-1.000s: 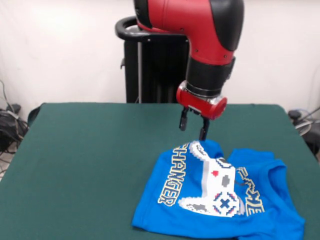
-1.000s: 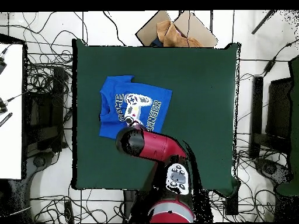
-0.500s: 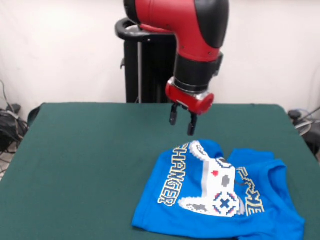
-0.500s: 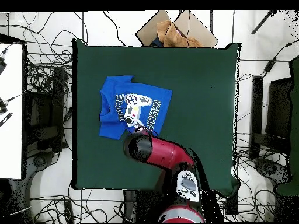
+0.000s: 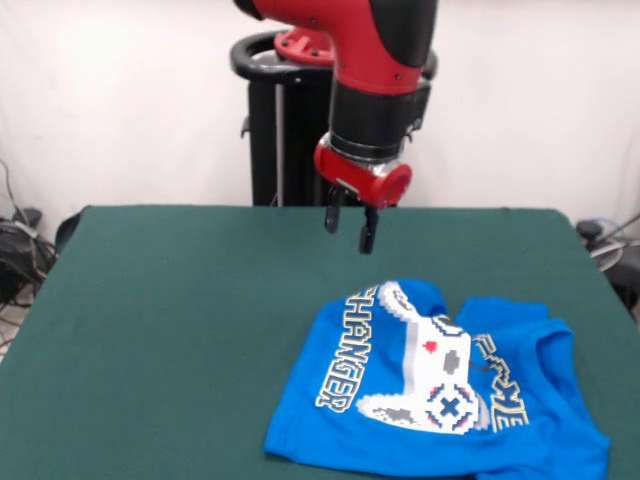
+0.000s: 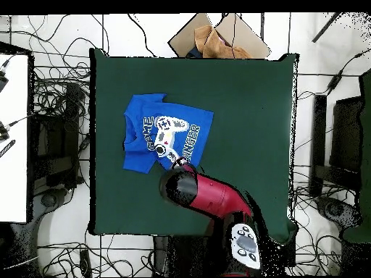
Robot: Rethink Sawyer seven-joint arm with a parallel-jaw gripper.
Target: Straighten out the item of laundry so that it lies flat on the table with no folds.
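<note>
The tool (image 5: pixel 348 232) hangs in the air with its 2 fingers spread apart and nothing between them, clear of the cloth and above bare table (image 5: pixel 180 300) just beyond the shirt's hem edge. The item of laundry (image 5: pixel 440 385), a blue T-shirt, lies below the tool and toward the camera side in the front view, well apart from the fingertips; in the overhead view the shirt (image 6: pixel 165 132) sits just past the arm's wrist, near 1 long side of the table (image 6: pixel 246 101). The shirt is mostly spread, print up, but the edge nearest the tool looks doubled back, cutting into the lettering, and a ridge runs between the body and the sleeve side, so the task seems unfinished. To do the step well, the tool would best come down on the folded edge itself, pinch only the top layer at its outer corner, lift it just enough to clear the layer under it, and draw it outward along the table, letting go only when the cloth lies taut. A deep pinch would likely take both layers and drag the whole shirt. Room is generous: wide green felt lies open on the side away from the shirt and behind the tool, while the shirt's far side is close to the table edge, so pulls should go toward the open middle
</note>
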